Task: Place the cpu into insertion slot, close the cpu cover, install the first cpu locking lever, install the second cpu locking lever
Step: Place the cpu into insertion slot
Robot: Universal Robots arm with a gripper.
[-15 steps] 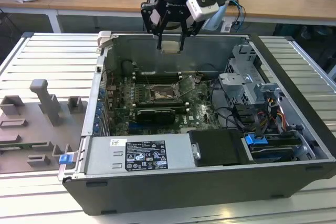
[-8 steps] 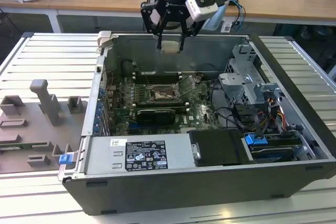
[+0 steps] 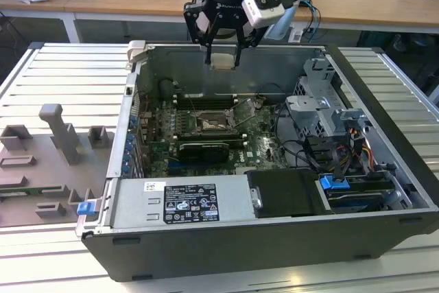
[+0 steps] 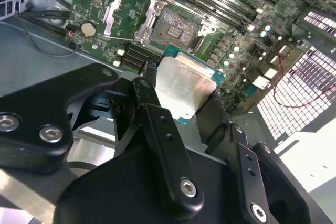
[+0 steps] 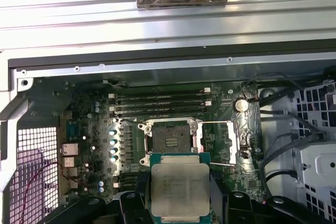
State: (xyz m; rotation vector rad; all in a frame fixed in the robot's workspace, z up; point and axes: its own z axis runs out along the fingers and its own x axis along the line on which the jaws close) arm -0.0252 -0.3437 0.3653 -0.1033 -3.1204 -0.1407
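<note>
**While the cpu hangs clear of the board, step one is in hand**

Pinched by two opposite edges between the black fingers (image 4: 157,124) of the gripper (image 3: 223,62), the cpu (image 5: 180,190) rides metal face up. It hangs high over the open computer case (image 3: 226,245) and touches nothing below. Down on the green motherboard (image 3: 264,147) lies the insertion slot (image 5: 169,141), bare, its dark contact field exposed. Just beside it the cpu cover (image 5: 234,142) is swung open, away from the socket, so the way down looks free. Beyond run the long black memory slots (image 5: 157,103), then the case's rear wall (image 5: 157,74).

By my reading this is the first step, placing the chip; the cover is not yet shut. Finishing the placement calls for centring the chip squarely over the slot, edges parallel to the silver rim. It then needs a straight, gentle descent with no tilt, since the contacts look delicate. Whether its orientation matches the slot I cannot tell.
</note>
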